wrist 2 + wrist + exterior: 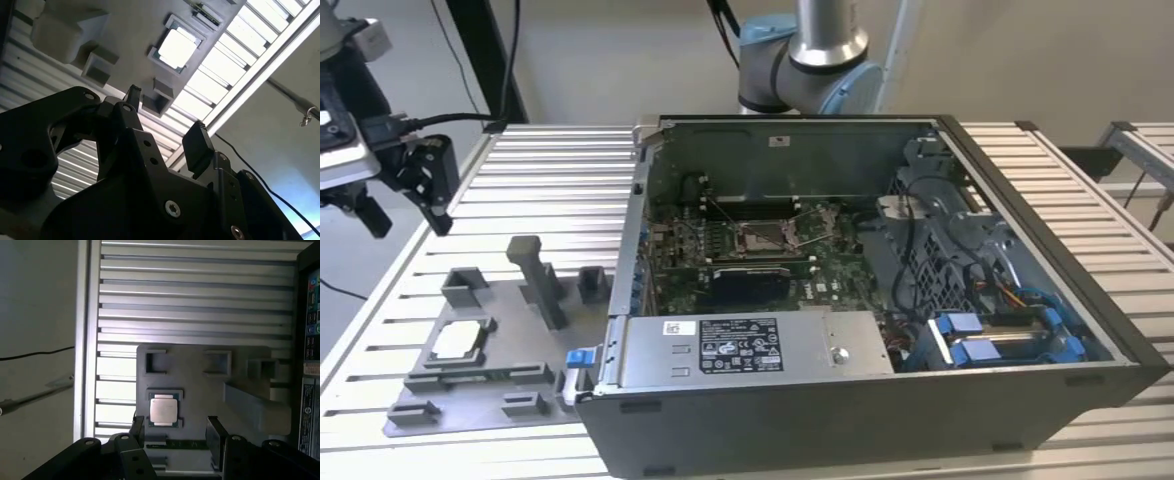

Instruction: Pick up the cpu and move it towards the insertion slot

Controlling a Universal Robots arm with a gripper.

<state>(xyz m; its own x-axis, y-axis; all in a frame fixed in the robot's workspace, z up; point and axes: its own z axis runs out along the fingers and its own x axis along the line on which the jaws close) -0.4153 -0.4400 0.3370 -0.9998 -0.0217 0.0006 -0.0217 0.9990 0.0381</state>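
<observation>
1. While the cpu (458, 340) lies in its grey fixture (470, 386) at the exterior view's left, the jaws hang higher up on that same side, well apart from it, wide and empty. The fixture rests on the slatted surface (547, 170). Slot (767, 235): on the green board inside the open case (854, 395), well apart from the cpu.
2. Second wrist view: cpu (176, 48) seated in its square pocket, silvery top up. The black fingertips (198, 137) are spread, with nothing between them.
3. First wrist view: cpu (162, 408) beyond the spread jaws, roughly on the line between them, untouched.
4. Step, judged: approach to pick-up, with the cpu not yet lifted. A grasp calls for coming down squarely over the pocket and closing on the thin edges without tilting the chip.
</observation>
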